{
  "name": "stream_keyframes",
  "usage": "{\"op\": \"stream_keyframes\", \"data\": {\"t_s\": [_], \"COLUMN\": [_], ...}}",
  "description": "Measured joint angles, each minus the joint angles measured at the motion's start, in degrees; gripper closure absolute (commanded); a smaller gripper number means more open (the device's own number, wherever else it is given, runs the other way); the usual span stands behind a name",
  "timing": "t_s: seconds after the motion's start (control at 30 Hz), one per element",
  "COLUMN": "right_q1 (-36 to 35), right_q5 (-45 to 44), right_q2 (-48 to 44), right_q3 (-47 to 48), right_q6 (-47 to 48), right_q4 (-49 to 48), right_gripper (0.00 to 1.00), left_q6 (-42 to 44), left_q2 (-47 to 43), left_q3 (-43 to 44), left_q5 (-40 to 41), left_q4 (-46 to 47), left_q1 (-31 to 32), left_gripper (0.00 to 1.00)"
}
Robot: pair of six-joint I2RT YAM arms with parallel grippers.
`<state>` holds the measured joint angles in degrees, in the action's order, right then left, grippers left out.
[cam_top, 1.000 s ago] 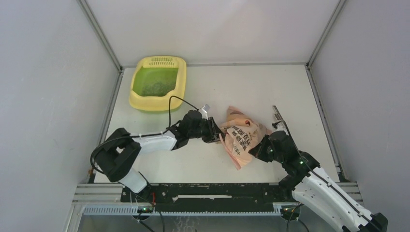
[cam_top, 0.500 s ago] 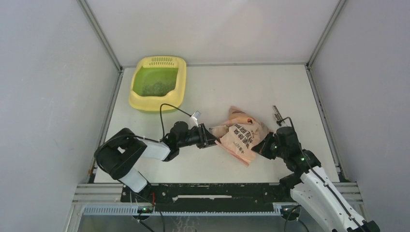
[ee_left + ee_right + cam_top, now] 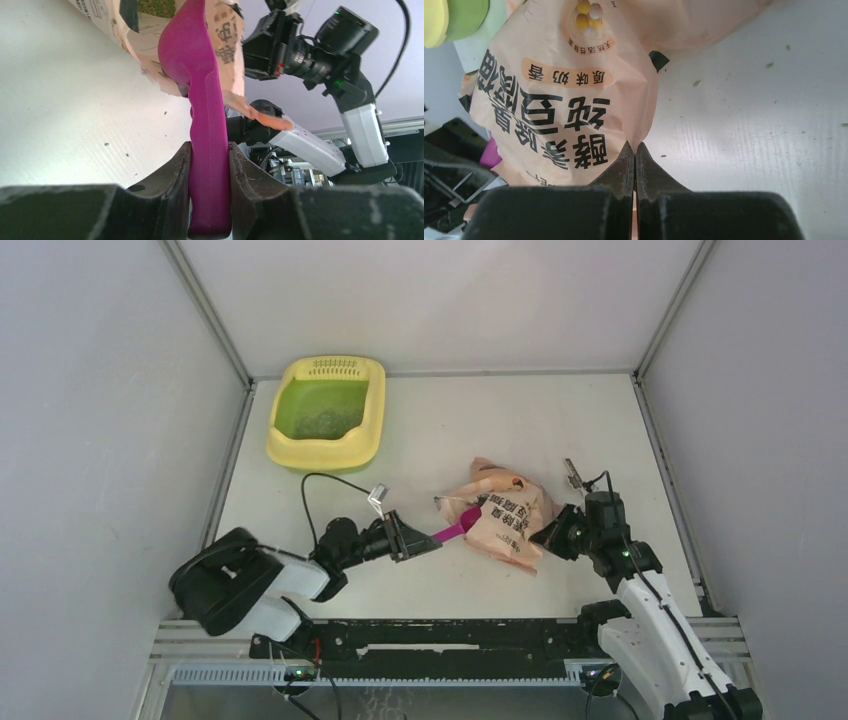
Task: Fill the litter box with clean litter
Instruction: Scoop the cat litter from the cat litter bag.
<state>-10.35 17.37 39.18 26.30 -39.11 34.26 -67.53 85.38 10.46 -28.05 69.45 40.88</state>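
The pale yellow litter box (image 3: 291, 452) stands at the far left, with a patch of grey-green litter (image 3: 322, 421) on its green floor. The peach bag (image 3: 503, 512) lies mid-table. My left gripper (image 3: 418, 539) is shut on the handle of the magenta scoop (image 3: 454, 532), whose bowl reaches into the bag's mouth (image 3: 186, 42). Greenish litter (image 3: 156, 6) shows inside the bag. My right gripper (image 3: 551, 535) is shut on the bag's right edge (image 3: 636, 139).
A small metal clip (image 3: 573, 475) lies right of the bag. Loose granules (image 3: 696, 83) dot the table near the bag. Grey walls close in the left, back and right sides.
My left gripper has drawn back toward the near left, so the scoop's magenta handle now shows outside the bag. The bag and my right gripper have shifted slightly toward the back.
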Motion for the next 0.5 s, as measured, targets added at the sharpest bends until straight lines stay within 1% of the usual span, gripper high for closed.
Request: {"op": "stream_keyframes", "data": {"t_s": [0.2,0.3,0.4,0.5], "right_q1": [4.2,5.6,6.2,6.3], "right_q5": [1.5,2.3,3.0,3.5], "right_q2": [0.7,1.0,1.1,1.2], "right_q3": [0.4,0.4,0.4,0.4], "right_q6": [2.3,3.1,3.5,3.8], "right_q4": [-0.5,-0.7,-0.9,-1.1], "right_gripper": [1.00,1.00,1.00,1.00], "left_q6": [3.4,5.2,6.5,7.0], "left_q2": [-16.0,-21.3,-23.9,-22.9], "left_q3": [-5.9,-7.1,-7.1,-7.1], "left_q5": [2.4,3.3,4.0,4.4], "left_q4": [-8.4,-14.7,-18.5,-18.9], "left_q1": [-0.2,-0.2,-0.2,-0.2], "left_gripper": [0.97,0.97,0.97,0.97]}}
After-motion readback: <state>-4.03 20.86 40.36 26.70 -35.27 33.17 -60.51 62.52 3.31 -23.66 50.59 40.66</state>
